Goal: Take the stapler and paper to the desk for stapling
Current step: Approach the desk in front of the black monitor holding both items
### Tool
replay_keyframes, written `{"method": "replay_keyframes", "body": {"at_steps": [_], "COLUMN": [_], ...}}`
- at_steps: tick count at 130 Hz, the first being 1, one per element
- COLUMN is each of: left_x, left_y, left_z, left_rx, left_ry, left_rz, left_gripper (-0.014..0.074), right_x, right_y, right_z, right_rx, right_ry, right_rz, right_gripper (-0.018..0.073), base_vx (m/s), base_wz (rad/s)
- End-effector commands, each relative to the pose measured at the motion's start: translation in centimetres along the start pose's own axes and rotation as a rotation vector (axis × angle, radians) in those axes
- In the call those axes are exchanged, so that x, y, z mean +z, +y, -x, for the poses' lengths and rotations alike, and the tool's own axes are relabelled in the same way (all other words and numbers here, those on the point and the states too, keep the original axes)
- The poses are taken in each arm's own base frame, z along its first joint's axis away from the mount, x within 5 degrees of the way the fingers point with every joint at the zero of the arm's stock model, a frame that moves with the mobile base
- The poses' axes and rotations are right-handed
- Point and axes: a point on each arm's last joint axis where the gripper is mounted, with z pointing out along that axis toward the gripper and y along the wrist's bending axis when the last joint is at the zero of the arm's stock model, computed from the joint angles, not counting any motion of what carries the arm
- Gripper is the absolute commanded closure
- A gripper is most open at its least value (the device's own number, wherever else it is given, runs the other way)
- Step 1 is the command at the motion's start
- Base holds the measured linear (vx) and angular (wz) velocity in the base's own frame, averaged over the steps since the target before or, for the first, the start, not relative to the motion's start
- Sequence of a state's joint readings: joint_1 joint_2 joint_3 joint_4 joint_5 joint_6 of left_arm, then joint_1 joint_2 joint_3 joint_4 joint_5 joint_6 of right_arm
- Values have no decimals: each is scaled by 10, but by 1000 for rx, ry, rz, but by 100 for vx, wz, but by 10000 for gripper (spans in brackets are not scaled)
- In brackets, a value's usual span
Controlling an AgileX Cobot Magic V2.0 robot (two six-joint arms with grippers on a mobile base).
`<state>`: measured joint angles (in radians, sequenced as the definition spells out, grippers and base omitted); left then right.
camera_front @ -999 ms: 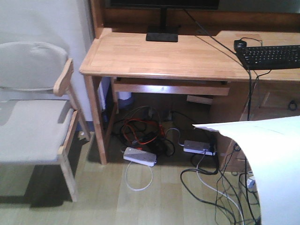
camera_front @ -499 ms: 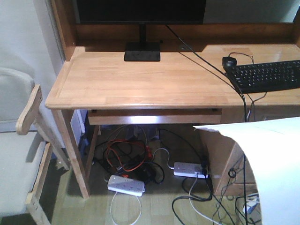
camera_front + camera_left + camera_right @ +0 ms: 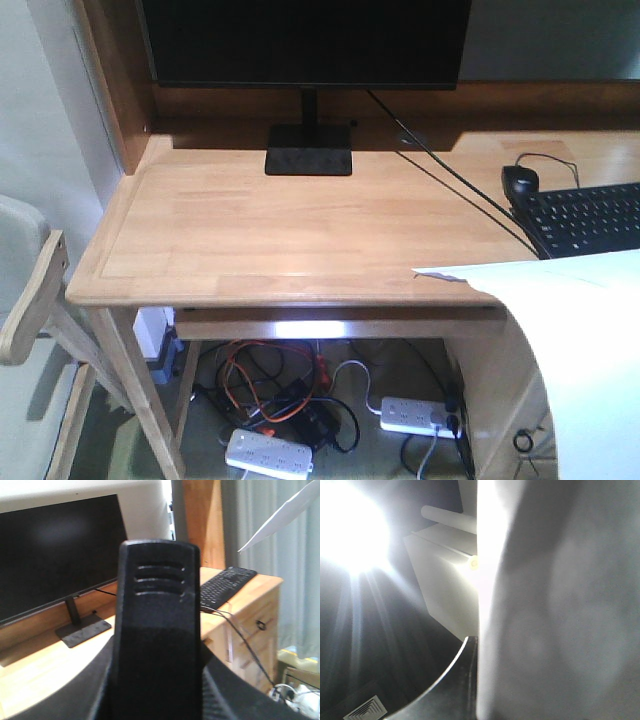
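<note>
In the left wrist view the black stapler (image 3: pixel 157 630) stands on end and fills the middle, with three ridges near its top. My left gripper (image 3: pixel 157 682) is shut on it, dark fingers (image 3: pixel 97 685) showing on either side. The white paper (image 3: pixel 580 340) hangs curved at the lower right of the front view, its corner over the desk (image 3: pixel 300 230) edge. In the right wrist view the paper (image 3: pixel 560 630) fills the right half, and my right gripper (image 3: pixel 477 680) is shut on its edge. Neither gripper shows in the front view.
A black monitor (image 3: pixel 305 40) on a square stand (image 3: pixel 308 162) is at the desk's back. A keyboard (image 3: pixel 590 215) and black mouse (image 3: pixel 520 180) lie at the right, with a cable running across. A chair (image 3: pixel 25 330) stands left. Power strips (image 3: pixel 268 455) and cables lie under the desk.
The front view has closed in on the desk, which now looks larger and lower. The chair has slid toward the left edge. The paper stays at the lower right.
</note>
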<state>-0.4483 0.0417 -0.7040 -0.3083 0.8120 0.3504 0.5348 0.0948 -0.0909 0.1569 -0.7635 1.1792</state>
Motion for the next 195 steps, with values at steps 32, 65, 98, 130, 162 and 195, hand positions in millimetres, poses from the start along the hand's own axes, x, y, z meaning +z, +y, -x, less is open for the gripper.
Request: {"method": "replay_keyframes", "body": {"at_steps": [32, 65, 98, 130, 162, 195], "left_x": [-1, -1, -1, -1, -1, -1], "left_y": [3, 3, 3, 3, 3, 3], "left_z": [17, 17, 17, 17, 17, 17], "left_rx": [-17, -17, -17, -17, -17, -17], "left_ry": [-118, -118, -118, -118, -118, -118], "left_rz": [25, 25, 25, 25, 25, 25], "left_gripper": [603, 603, 603, 603, 603, 603], "right_x": [5, 5, 5, 5, 5, 5], "right_y": [10, 10, 10, 10, 10, 10], "right_z": [2, 2, 2, 2, 2, 2], "right_rx": [-31, -31, -31, -31, -31, -31], "right_ry": [-12, -12, -12, -12, -12, -12], "right_rz": [60, 60, 60, 60, 60, 60], "right_gripper": [565, 565, 565, 565, 565, 565], "base_vx": [30, 25, 21, 17, 13, 10], "base_wz": [4, 1, -3, -3, -2, 0]}}
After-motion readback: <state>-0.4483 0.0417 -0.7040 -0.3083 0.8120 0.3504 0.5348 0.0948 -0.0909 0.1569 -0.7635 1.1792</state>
